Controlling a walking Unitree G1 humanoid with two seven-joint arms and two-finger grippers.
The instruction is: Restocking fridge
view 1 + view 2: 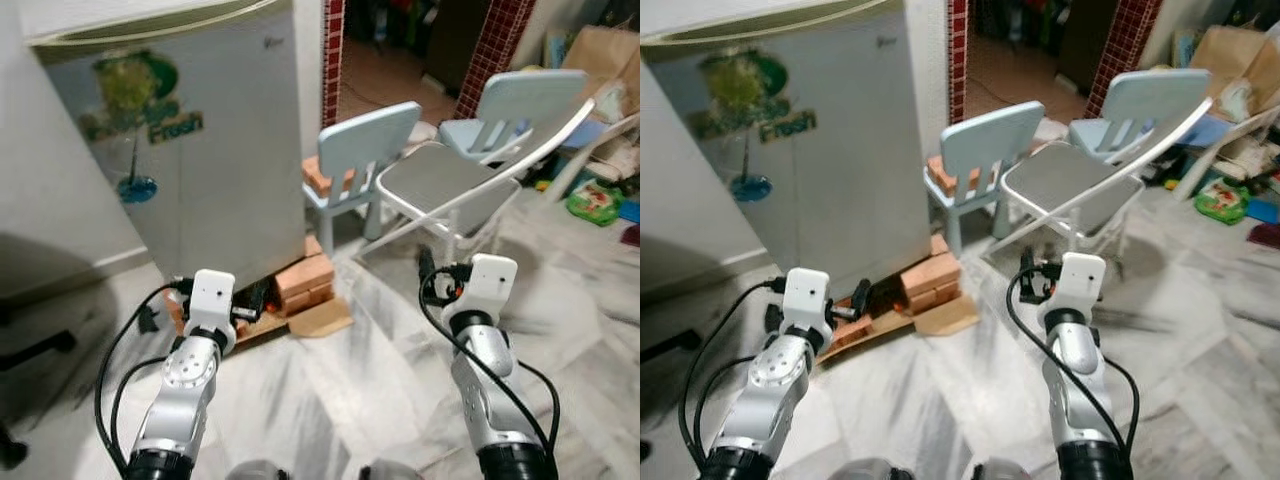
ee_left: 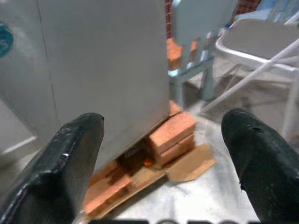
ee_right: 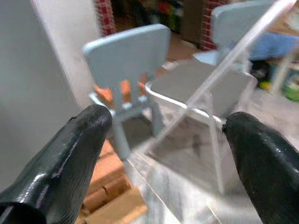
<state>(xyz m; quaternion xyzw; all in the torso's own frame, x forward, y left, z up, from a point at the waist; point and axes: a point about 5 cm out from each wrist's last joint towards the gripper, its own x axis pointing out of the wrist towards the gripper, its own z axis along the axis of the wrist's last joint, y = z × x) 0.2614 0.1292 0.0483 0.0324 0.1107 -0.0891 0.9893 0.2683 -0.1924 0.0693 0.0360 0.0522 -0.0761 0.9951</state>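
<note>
One closed fridge (image 1: 200,140), two blue chairs (image 1: 365,150), both grippers' jaws open, empty.

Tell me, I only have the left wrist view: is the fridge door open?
Observer: No open door shows. The fridge face with the "Fresh" sticker looks shut.
Operator: Is the right gripper carrying anything?
Observer: No. The right gripper has its jaws wide apart and empty, and it points toward the folding chair.
Operator: Anything on the floor beyond that chair?
Observer: A green object lies on the floor to its right.
</note>
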